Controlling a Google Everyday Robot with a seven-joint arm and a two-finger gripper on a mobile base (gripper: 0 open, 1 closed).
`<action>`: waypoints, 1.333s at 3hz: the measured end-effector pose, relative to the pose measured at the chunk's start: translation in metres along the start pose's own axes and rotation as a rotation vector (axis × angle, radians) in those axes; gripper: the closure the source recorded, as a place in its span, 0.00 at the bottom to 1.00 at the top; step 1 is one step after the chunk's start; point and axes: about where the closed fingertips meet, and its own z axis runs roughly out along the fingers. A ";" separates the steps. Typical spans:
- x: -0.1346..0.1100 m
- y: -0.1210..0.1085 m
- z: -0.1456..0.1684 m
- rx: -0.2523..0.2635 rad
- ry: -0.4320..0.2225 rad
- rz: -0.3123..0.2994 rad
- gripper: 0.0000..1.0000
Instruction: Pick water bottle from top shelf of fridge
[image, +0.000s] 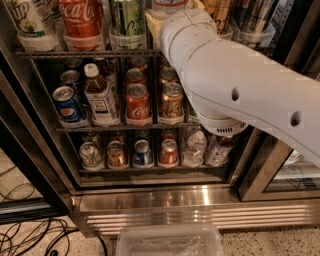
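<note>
We saw the end effector (156, 20) up at the dark wire top shelf (85, 52) of the stainless-steel glass-door fridge (200, 210), with only a cream-coloured part of it showing past the thick white wrist of the robot arm (240, 90). The arm's own bulk hid the rest, so we could not tell whether it was released, clenched or grasping anything. Just above and beside it, at the upper edge of the view, stood the large clear plastic water bottle (170, 5), only its lower part in sight; we could not tell whether the two touched. To the bottle's left on the same shelf stood a tall green-and-silver can (127, 17), a tall red cola can (80, 20) and a white container with green print (30, 22). To its right, a clear plastic tub holder (250, 32) held more tall cans. On the rack below we noted a blue cola can (67, 105), an amber tea bottle with a white cap (100, 95), a short red can (138, 102) and a gold-brown can (171, 102). The arm crossed in front of that rack's right end. On the speckled floor lay a clear plastic bin (170, 240) and black cables (30, 235).
</note>
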 end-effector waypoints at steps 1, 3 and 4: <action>0.001 0.000 0.002 -0.005 0.014 0.021 0.75; 0.003 0.001 0.004 -0.028 0.036 0.043 1.00; -0.015 -0.002 0.000 -0.021 -0.011 0.059 1.00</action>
